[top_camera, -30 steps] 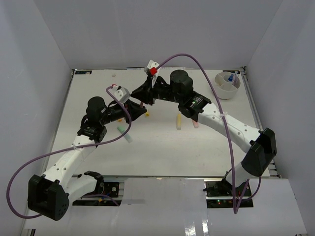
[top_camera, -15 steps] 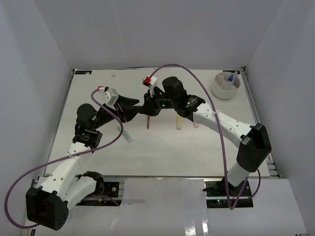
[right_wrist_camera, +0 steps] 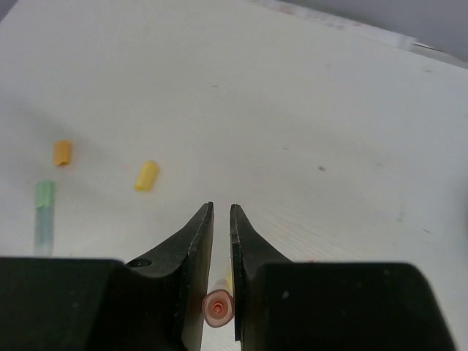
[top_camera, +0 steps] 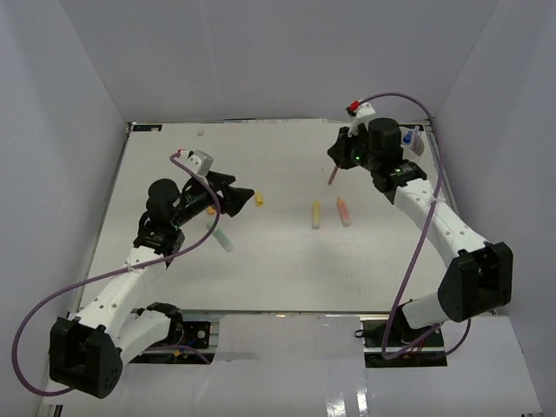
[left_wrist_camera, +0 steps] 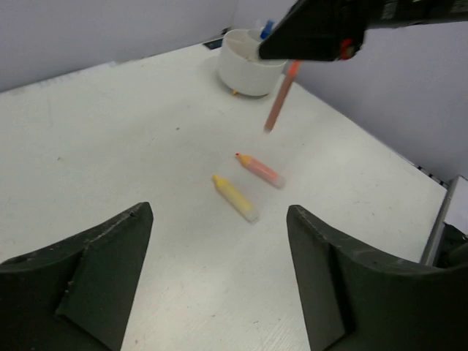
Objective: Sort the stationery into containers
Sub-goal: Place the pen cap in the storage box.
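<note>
Top external view, near part of the table (top_camera: 261,278): the left gripper (top_camera: 241,198) hangs with its jaws spread wide and nothing between them. The left wrist view confirms this; both fingers (left_wrist_camera: 95,270) stand far apart over bare surface.

Items not yet sorted, working away from the arm bases:
- A green highlighter (top_camera: 222,238) lies on the table just under the left arm.
- A yellow eraser (top_camera: 259,201) lies just beside the left gripper's fingertips. The right wrist view shows an orange eraser (right_wrist_camera: 62,153) beside it; in the top view that one appears to be hidden by the left gripper.
- A yellow highlighter (top_camera: 316,214) and an orange highlighter (top_camera: 344,211) lie side by side at mid-table, near each other but not touching.

The right gripper (top_camera: 337,167) is clamped narrow on a pink pen (top_camera: 333,176), which hangs tip down, clear of the table. The pen end (right_wrist_camera: 218,308) is pinched between the jaws in the right wrist view.

Far right corner: the white tub (left_wrist_camera: 247,62) stands beyond the right gripper and is largely hidden by the arm from above. It already holds a blue-capped bottle (top_camera: 407,137).

Assessment: sorting is partly done. One item is in transit towards the tub; at least five visible items remain on the table.
</note>
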Available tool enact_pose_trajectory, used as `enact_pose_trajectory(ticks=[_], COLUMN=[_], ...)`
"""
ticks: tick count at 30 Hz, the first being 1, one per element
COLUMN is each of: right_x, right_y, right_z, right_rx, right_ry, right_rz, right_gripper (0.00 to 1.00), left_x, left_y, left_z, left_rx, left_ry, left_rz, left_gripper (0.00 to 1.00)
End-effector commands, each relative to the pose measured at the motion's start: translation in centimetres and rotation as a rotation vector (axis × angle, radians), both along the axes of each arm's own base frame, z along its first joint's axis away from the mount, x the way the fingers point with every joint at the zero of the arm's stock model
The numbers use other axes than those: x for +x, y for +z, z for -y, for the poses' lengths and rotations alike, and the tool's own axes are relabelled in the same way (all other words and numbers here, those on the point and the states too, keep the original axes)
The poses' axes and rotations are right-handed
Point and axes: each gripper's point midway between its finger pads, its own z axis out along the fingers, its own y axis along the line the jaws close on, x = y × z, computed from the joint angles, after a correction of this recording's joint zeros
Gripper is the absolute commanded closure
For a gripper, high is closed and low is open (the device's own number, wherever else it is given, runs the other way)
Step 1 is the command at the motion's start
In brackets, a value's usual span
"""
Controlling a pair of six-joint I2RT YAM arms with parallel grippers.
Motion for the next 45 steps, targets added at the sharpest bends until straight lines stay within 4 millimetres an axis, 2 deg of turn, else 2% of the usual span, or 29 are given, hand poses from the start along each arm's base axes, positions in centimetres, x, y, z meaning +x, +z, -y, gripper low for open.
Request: enact_pose_trajectory(ticks=[1, 3, 4, 5, 7, 8, 10, 11, 13, 14, 15, 16, 17, 18, 19, 21, 22, 24, 28, 29, 31, 32, 33, 37, 45], right_x=[2.6, 3.9, 4.2, 4.6, 5.5, 5.8, 7.0, 7.5, 9.0, 9.6, 10.6, 11.1, 11.9, 12.8, 13.4, 14.7, 15.2, 16.2, 17.9, 18.4, 19.1, 19.6, 19.9, 20.9, 21.4], right_y=[2.9, 3.2, 3.2, 3.1, 3.6, 3.6, 4.2, 4.4, 4.8, 4.9, 4.1, 4.3, 5.4, 4.3, 5.3, 4.2, 4.8, 3.6, 3.0, 2.2, 2.2, 1.1, 1.2, -0.7, -5.5], right_z=[7.2, 12.7, 14.4, 17.2, 20.7, 23.3, 24.9, 27.2, 29.1, 29.6, 30.0, 30.5, 30.7, 31.1, 31.6, 32.3, 32.5, 33.1, 33.4, 33.6, 33.8, 33.9, 34.1, 34.0, 34.4], right_rx=[-0.006, -0.025, -0.030, -0.033, -0.034, -0.043, -0.058, -0.072, -0.118, -0.131, -0.164, -0.163, -0.154, -0.195, -0.195, -0.213, -0.207, -0.213, -0.199, -0.206, -0.211, -0.218, -0.213, -0.208, -0.234], right_ry=[-0.240, -0.412, -0.467, -0.547, -0.661, -0.737, -0.780, -0.828, -0.875, -0.883, -0.884, -0.890, -0.891, -0.884, -0.897, -0.898, -0.903, -0.904, -0.891, -0.890, -0.887, -0.882, -0.880, -0.855, -0.847], right_rz=[0.114, 0.137, 0.142, 0.142, 0.178, 0.184, 0.211, 0.217, 0.236, 0.245, 0.237, 0.244, 0.266, 0.252, 0.276, 0.268, 0.287, 0.272, 0.285, 0.274, 0.280, 0.262, 0.266, 0.240, 0.157], right_gripper=[0.92, 0.92, 0.92, 0.92, 0.92, 0.92, 0.92, 0.92, 0.92, 0.92, 0.92, 0.92, 0.92, 0.92, 0.92, 0.92, 0.92, 0.92, 0.92, 0.92, 0.92, 0.92, 0.92, 0.92, 0.92], left_x=[2.2, 3.1, 3.5, 3.8, 4.6, 4.8, 5.0, 5.1, 5.2, 5.2, 5.3, 5.4, 5.4, 5.2, 5.3, 5.4, 5.4, 5.4, 5.5, 5.5, 5.6, 5.7, 5.7, 5.8, 5.8], left_y=[-1.6, -2.4, -2.7, -3.1, -3.6, -3.9, -4.3, -4.4, -4.7, -4.6, -4.7, -4.7, -4.7, -5.6, -5.5, -5.7, -5.8, -5.9, -6.2, -6.3, -6.5, -6.6, -6.7, -7.0, -7.4], left_z=[-1.9, -3.2, -3.7, -4.2, -5.6, -6.0, -6.6, -6.9, -7.0, -7.0, -7.0, -7.0, -7.0, -7.2, -7.3, -7.3, -7.3, -7.2, -7.0, -6.9, -6.9, -6.9, -6.8, -6.7, -6.5], left_rx=[0.002, 0.012, 0.016, 0.025, 0.053, 0.067, 0.090, 0.096, 0.109, 0.109, 0.113, 0.115, 0.118, 0.140, 0.145, 0.152, 0.154, 0.157, 0.163, 0.166, 0.170, 0.173, 0.175, 0.179, 0.185], left_ry=[0.177, 0.269, 0.308, 0.344, 0.434, 0.457, 0.491, 0.509, 0.514, 0.513, 0.515, 0.515, 0.516, 0.520, 0.524, 0.525, 0.525, 0.519, 0.509, 0.507, 0.507, 0.507, 0.502, 0.498, 0.489], left_rz=[-0.108, -0.150, -0.164, -0.180, -0.207, -0.215, -0.225, -0.230, -0.234, -0.232, -0.233, -0.233, -0.231, -0.262, -0.260, -0.264, -0.268, -0.272, -0.280, -0.284, -0.291, -0.293, -0.297, -0.307, -0.316], left_gripper=[0.13, 0.09, 0.07, 0.03, 0.02, 0.02, 0.02, 0.02, 0.02, 0.02, 0.02, 0.02, 0.02, 0.02, 0.02, 0.02, 0.02, 0.02, 0.02, 0.02, 0.02, 0.02, 0.02, 0.02, 0.02])
